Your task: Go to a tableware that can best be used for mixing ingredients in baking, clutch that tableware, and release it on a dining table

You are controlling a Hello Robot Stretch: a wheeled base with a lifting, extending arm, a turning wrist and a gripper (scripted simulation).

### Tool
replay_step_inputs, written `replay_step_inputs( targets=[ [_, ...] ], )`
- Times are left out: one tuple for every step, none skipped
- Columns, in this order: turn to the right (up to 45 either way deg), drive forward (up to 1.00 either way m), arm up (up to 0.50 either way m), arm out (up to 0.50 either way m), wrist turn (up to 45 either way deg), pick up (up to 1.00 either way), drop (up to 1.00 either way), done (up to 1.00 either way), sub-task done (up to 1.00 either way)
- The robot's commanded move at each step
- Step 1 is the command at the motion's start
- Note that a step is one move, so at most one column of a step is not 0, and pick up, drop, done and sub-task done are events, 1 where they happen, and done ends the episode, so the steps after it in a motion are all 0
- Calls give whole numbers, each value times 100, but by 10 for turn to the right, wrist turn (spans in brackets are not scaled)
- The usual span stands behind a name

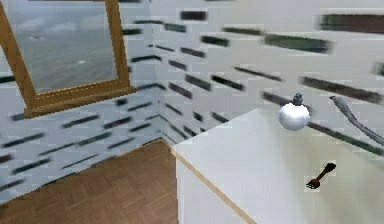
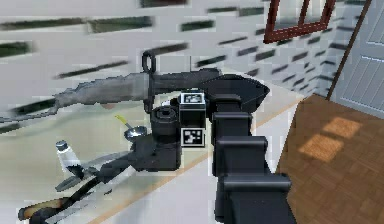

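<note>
In the arm side view the dark arm [image 2: 245, 170] rises over a pale counter [image 2: 150, 190]. My gripper [image 2: 108, 167] reaches left from the two white marker squares [image 2: 190, 116]. A dark, rounded, bowl-like shape [image 2: 240, 95] sits just behind the arm's end. Small things lie on the counter around the fingers, so I cannot tell whether the gripper holds anything. In the forward view the same kind of pale counter [image 1: 250, 165] carries a round white bottle [image 1: 293, 116] and a small dark utensil [image 1: 320, 178].
A long grey curved object [image 2: 90, 95] lies along the counter's back, with a small bottle [image 2: 65, 152] and a dark utensil [image 2: 40, 207] nearby. The walls are white brick. There is a wooden-framed window [image 1: 65, 50] and bare wood floor [image 1: 90, 190], [image 2: 330, 135].
</note>
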Motion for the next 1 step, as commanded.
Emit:
replay_step_inputs(
  targets=[
    [0,0,0,0,450,0,0,0,0]
  ],
)
